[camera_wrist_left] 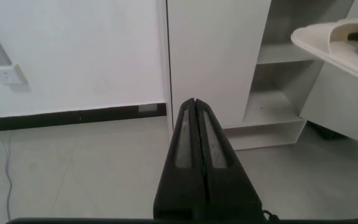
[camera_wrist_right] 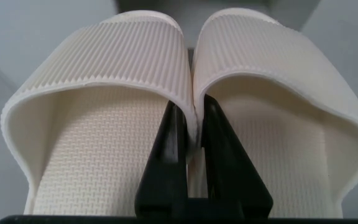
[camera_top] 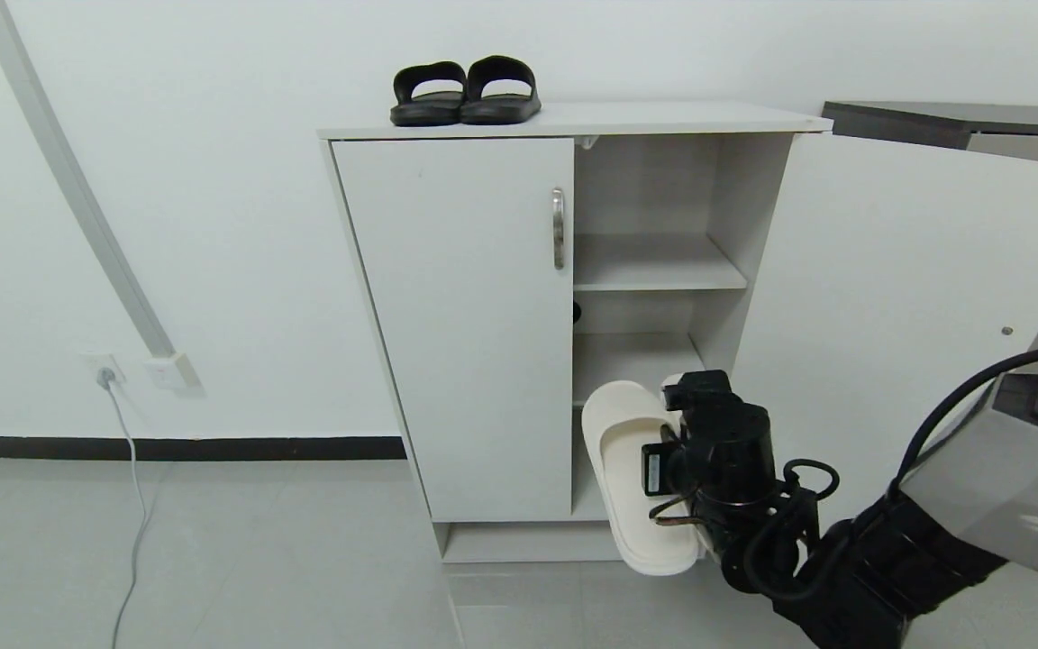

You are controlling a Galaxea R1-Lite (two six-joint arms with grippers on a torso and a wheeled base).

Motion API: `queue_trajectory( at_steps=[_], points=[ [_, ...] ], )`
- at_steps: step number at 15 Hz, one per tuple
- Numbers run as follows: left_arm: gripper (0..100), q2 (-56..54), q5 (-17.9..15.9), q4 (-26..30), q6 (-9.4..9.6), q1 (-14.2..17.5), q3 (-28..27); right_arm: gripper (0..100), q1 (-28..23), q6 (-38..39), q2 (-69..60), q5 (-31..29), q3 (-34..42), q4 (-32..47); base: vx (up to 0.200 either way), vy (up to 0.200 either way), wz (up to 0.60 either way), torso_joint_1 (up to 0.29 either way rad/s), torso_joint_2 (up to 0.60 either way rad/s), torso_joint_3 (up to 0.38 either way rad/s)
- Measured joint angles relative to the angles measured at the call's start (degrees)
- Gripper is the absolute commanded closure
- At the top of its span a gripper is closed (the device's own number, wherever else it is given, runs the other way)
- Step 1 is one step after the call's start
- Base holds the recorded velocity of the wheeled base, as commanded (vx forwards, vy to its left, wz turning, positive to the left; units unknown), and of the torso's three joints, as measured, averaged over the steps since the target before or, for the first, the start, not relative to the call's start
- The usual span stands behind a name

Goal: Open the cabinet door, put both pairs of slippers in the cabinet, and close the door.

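The white cabinet [camera_top: 456, 324] has its left door shut and its right door [camera_top: 897, 306] swung wide open, showing bare shelves [camera_top: 654, 263]. A pair of black slippers [camera_top: 465, 92] rests on the cabinet top. My right gripper [camera_top: 663, 442] is shut on a pair of white slippers [camera_top: 632, 469], holding them side by side just in front of the lower open compartment. In the right wrist view the fingers [camera_wrist_right: 173, 143] pinch the two slippers' [camera_wrist_right: 104, 124] inner walls together. My left gripper [camera_wrist_left: 193, 109] is shut and holds nothing, low over the floor left of the cabinet [camera_wrist_left: 216, 56].
A wall socket with a grey cable [camera_top: 106, 375] and a slanted conduit [camera_top: 68, 180] are on the wall to the left. A grey unit [camera_top: 960, 122] stands behind the open door. Bare tiled floor [camera_top: 213, 559] lies in front of the cabinet.
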Motion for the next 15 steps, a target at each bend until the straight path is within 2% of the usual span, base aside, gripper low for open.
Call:
queue_trajectory(
  at_steps=[2, 3, 4, 10, 13, 15],
  points=[
    [100, 0.0, 0.0, 0.02, 0.02, 0.0, 0.0, 100, 0.01, -0.13, 2.76, -7.39, -5.38, 0.0, 0.0, 0.0, 0.0, 0.0, 0.0, 0.0],
    [100, 0.0, -0.02, 0.02, 0.02, 0.0, 0.0, 100, 0.0, -0.13, 4.11, -8.58, -7.22, 0.02, 0.0, 0.0, 0.0, 0.0, 0.0, 0.0],
    [100, 0.0, -0.02, 0.0, 0.02, 0.0, 0.0, 100, 0.0, -0.11, 4.96, -8.78, -8.05, 0.02, 0.0, 0.0, 0.0, 0.0, 0.0, 0.0],
    [100, 0.0, -0.04, -0.06, 0.05, 0.13, 0.0, 100, -0.07, -0.13, 6.75, -8.84, -8.81, 0.0, 0.0, -0.2, 0.0, 0.004, 0.0, 0.005],
    [100, 0.0, -0.04, -0.02, 0.11, 0.04, -0.02, 100, 0.11, 0.0, 7.55, -8.53, -8.92, -0.16, 0.0, 0.0, 0.0, 0.0, 0.0, 0.0],
    [100, 0.0, 0.0, 0.02, 0.13, -0.07, 0.0, 100, 0.2, 0.24, 8.02, -5.35, -8.63, -1.08, 0.0, 0.0, 0.0, 0.0, 0.0, 0.0]
  ],
)
